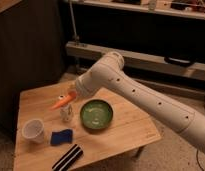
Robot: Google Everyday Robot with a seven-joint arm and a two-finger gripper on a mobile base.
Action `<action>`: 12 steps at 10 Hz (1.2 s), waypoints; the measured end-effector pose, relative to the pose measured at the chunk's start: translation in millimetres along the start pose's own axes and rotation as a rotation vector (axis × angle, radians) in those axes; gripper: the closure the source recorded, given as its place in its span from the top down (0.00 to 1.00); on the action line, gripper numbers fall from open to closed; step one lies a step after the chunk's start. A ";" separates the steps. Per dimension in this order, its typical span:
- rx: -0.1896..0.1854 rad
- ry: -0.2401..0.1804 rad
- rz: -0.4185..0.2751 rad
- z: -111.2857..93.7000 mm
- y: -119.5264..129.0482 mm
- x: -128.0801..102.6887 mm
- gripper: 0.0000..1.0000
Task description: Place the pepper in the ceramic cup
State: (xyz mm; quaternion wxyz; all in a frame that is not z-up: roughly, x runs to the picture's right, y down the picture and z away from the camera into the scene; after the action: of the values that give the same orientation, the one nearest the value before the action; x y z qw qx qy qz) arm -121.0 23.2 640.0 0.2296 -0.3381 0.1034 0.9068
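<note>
The orange tapered pepper (63,103) hangs in the air over the left half of the wooden table (126,137), pointed end down-left. My gripper (74,94) is shut on its thick end, mostly hidden behind my white arm (141,95). The small white ceramic cup (33,130) stands upright near the table's left front, below and left of the pepper and apart from it.
A green bowl (96,114) sits mid-table right of the pepper. A small white shaker (66,113) stands just under the pepper. A blue sponge-like piece (61,137) lies beside the cup, and a black striped object (69,157) lies at the front edge. A dark wall and shelf are behind.
</note>
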 end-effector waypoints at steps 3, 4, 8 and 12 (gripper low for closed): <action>-0.001 0.000 0.000 -0.5 0.1 0.0 0.03; -0.001 0.001 0.001 -0.3 0.1 -0.1 0.03; 0.019 0.095 0.138 18.7 -9.8 -7.2 0.03; 0.115 0.197 0.395 52.3 -21.0 -4.2 0.03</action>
State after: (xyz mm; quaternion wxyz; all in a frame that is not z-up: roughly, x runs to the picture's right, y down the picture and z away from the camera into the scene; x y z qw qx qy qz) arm -137.6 58.0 681.3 0.0552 -0.3845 0.2412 0.8894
